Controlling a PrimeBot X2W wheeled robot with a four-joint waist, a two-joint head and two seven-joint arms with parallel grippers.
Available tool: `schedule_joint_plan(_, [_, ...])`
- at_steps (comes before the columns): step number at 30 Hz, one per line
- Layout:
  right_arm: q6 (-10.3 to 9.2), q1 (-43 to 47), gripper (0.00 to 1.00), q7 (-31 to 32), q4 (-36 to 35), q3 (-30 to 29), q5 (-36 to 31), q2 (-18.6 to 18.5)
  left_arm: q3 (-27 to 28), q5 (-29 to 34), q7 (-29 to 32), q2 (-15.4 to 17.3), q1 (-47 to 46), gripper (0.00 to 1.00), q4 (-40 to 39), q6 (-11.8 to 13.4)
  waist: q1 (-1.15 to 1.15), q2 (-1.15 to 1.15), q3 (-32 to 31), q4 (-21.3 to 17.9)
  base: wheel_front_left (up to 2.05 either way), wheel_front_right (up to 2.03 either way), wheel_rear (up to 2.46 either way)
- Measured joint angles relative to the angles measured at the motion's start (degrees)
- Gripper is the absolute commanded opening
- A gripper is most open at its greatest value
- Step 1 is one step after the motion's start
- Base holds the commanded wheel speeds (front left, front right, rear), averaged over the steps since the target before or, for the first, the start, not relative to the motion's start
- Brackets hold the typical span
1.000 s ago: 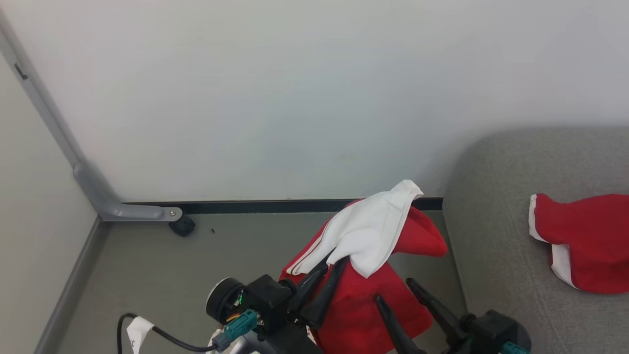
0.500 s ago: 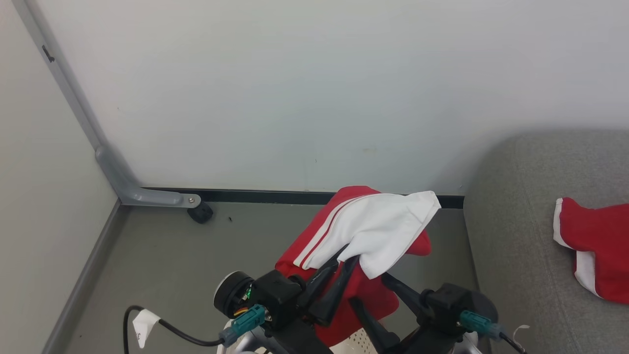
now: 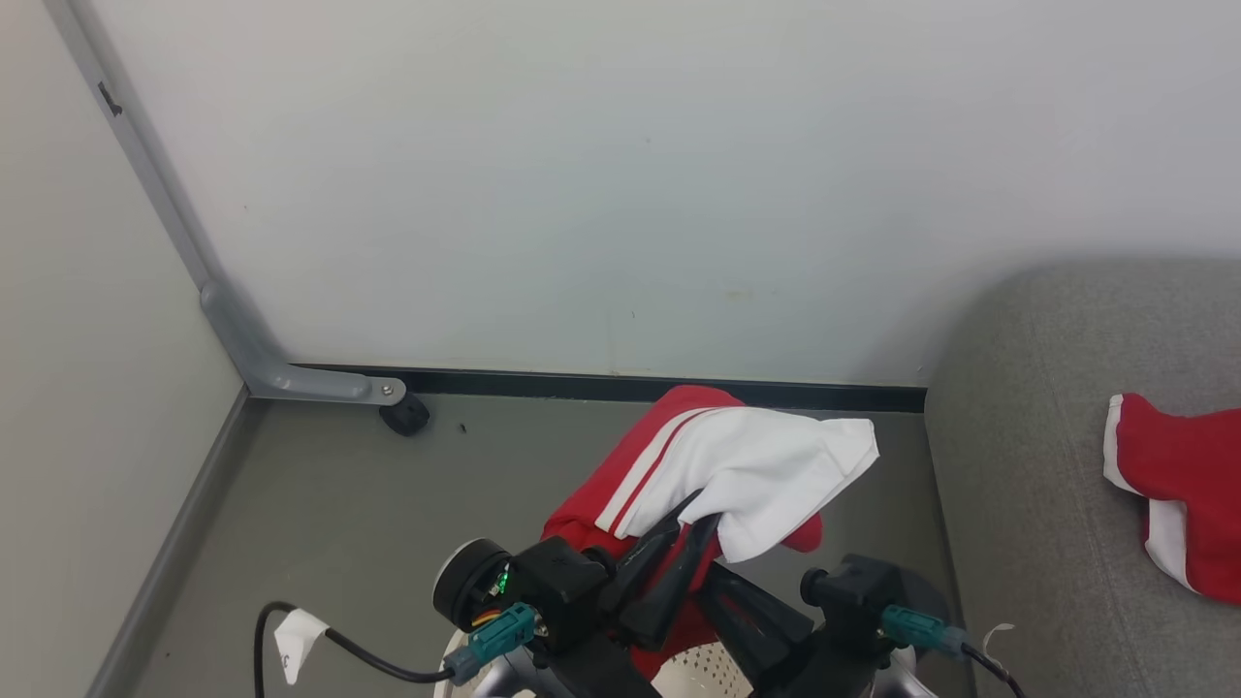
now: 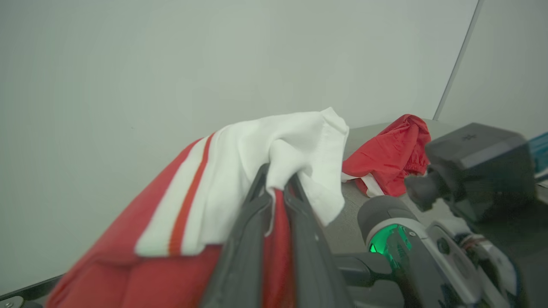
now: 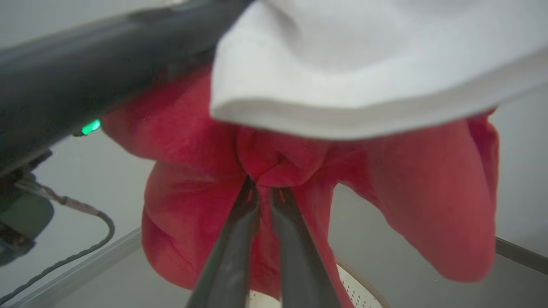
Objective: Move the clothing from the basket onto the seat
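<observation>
Jaws on clothing (image 3: 751, 465), basket (image 3: 705, 671) beneath

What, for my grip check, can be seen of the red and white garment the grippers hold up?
The garment is soft bright red fabric with a broad white panel and thin white stripes, sportswear-like. It hangs bunched in the air above the basket, white panel folded over the top. The left gripper is shut on it under the white fold, the right gripper on a red bunch lower down. Whether its lower edge touches the basket is hidden.
</observation>
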Motion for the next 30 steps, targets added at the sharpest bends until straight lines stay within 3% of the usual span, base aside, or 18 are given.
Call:
schedule_joint_plan(7, [0.01, -0.4, 0.0, -2.6, 0.7, -0.4, 1.0, -0.8, 0.0, -0.1, 0.3, 0.0, 0.0, 0.0, -0.2, 0.0, 0.0, 0.0, -0.1, -0.1, 0.0, 0.0, 0.0])
schedule_joint_plan(8, [0.01, -0.5, 0.0, -3.0, 0.8, -0.4, 1.0, -1.0, 0.0, -0.1, 0.4, 0.0, 0.0, 0.12, -0.2, 0.0, 0.0, 0.0, -0.2, -0.2, 0.0, 0.0, 0.0])
schedule_joint_plan(9, [0.01, -0.6, 0.0, -3.1, 0.9, -0.5, 1.0, -1.1, -0.1, -0.1, 0.5, 0.0, 0.0, 0.45, -0.2, 0.0, 0.0, 0.0, -0.2, -0.2, 0.0, 0.0, 0.0])
schedule_joint_plan(10, [0.01, -0.9, 0.0, -3.6, 1.1, -0.7, 1.0, -1.2, -0.1, -0.1, 0.7, 0.0, 0.0, 0.85, -0.3, 0.0, 0.0, 0.0, -0.2, -0.3, 0.0, 0.0, 0.0])
schedule_joint_plan(11, [0.01, -1.2, 0.0, -3.9, 1.3, -0.9, 1.1, -1.3, -0.1, -0.1, 0.8, 0.1, 0.0, 1.0, -0.3, 0.0, 0.0, 0.0, -0.3, -0.3, 0.0, 0.0, 0.0])
schedule_joint_plan(19, [0.01, -2.6, 0.0, -6.8, 2.8, -3.4, 1.5, -1.7, -0.6, -0.1, 1.2, 0.3, 0.3, 1.0, -1.0, 0.1, 0.0, 0.0, -0.5, -0.7, 0.0, 0.0, 0.0])
schedule_joint_plan(30, [-0.56, -3.7, 0.0, -9.1, 4.1, -7.5, 2.1, -2.7, -1.3, 1.0, 1.3, 3.2, 3.7, 1.0, -2.7, 0.7, 0.0, 0.0, -0.6, -2.0, 0.0, 0.0, 0.0])
